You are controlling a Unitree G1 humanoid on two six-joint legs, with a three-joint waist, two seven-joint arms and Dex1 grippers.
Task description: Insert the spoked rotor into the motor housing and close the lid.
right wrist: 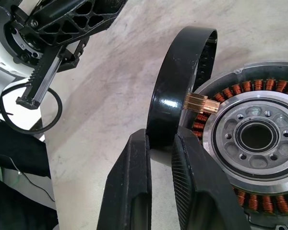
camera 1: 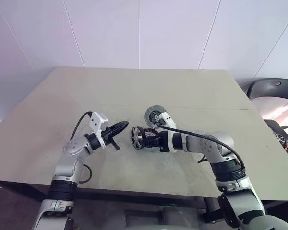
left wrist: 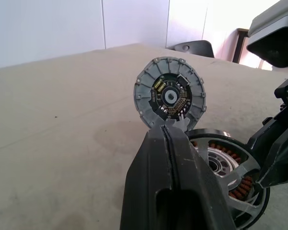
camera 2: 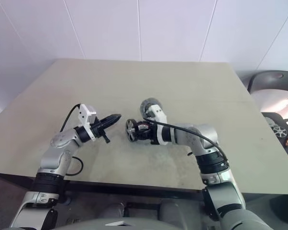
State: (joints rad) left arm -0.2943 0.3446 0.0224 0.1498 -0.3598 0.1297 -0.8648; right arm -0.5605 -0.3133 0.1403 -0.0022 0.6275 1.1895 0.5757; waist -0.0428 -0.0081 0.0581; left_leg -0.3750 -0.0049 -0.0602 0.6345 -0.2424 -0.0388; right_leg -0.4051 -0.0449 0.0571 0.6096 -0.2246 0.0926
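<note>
1. Your right gripper (right wrist: 159, 143) had its jaws narrowed on the black rim of the rotor (right wrist: 180, 81), pinching the rim edge-on, with the wheel standing upright on its edge rather than lying flat.
2. The rotor leaned right beside the housing (right wrist: 252, 139), whose copper windings ringed a grey metal hub with its open face turned toward the wheel. Judging from this, the step was to seat the rotor, and it was not yet seated.
3. To do that well, you needed to bring the rotor's hub square to the housing's centre before pressing. A tilted entry looked likely to catch the rim on the windings.
4. A pinch on one spot of the rim would let the wheel swing, so slow, level pushing seemed wise.
5. Your left gripper (camera 1: 119, 128) hung just left of the rotor with jaws fully shut and empty, pointing at it; it could have steadied the housing.
6. The lid (left wrist: 169, 96) stood on edge just behind the housing, circuit face showing, untouched.
7. The bench (camera 1: 62, 105) was a plain beige top, faintly scuffed.
8. Beyond it stood white panelled walls, with a dark chair (camera 1: 273, 88) at the far right.
</note>
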